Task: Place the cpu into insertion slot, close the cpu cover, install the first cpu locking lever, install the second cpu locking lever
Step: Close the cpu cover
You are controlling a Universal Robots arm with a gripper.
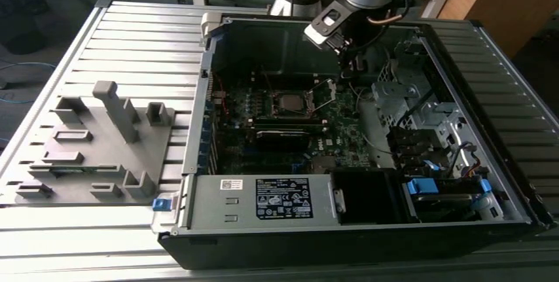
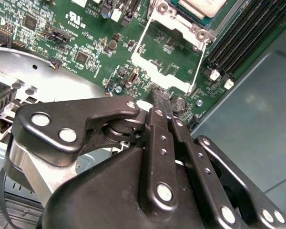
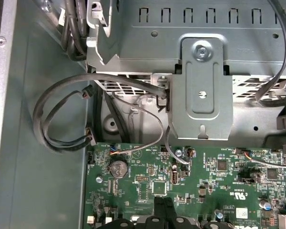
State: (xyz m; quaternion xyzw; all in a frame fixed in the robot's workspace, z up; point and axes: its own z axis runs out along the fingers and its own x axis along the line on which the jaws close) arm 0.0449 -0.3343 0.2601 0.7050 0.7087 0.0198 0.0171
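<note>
The computer case lies open, with the insertion slot [image 1: 272, 92] in the middle of the green board. The cpu [image 1: 289, 102] lies in it, dull grey face up, and a corner of the cpu [image 2: 200, 5] shows in the second wrist view. The cpu cover [image 1: 326, 93] is swung open on the side toward the exterior view's right, and its silvery frame [image 2: 168, 82] sits over the board. My gripper [image 1: 355, 67] hangs just beyond the cover's free edge. Its black fingers [image 2: 161, 102] are shut together, tips close to that edge, with nothing seen between them. In the first wrist view the gripper [image 3: 163, 205] points at the board.
Black memory slots [image 2: 238, 43] run beside the socket. A metal drive bracket [image 3: 200, 95] and looped cables [image 3: 62, 114] sit to the right of the gripper in the exterior view. The power supply [image 1: 262, 200] fills the case's near side. A grey parts fixture [image 1: 96, 144] stands at the exterior view's left.
</note>
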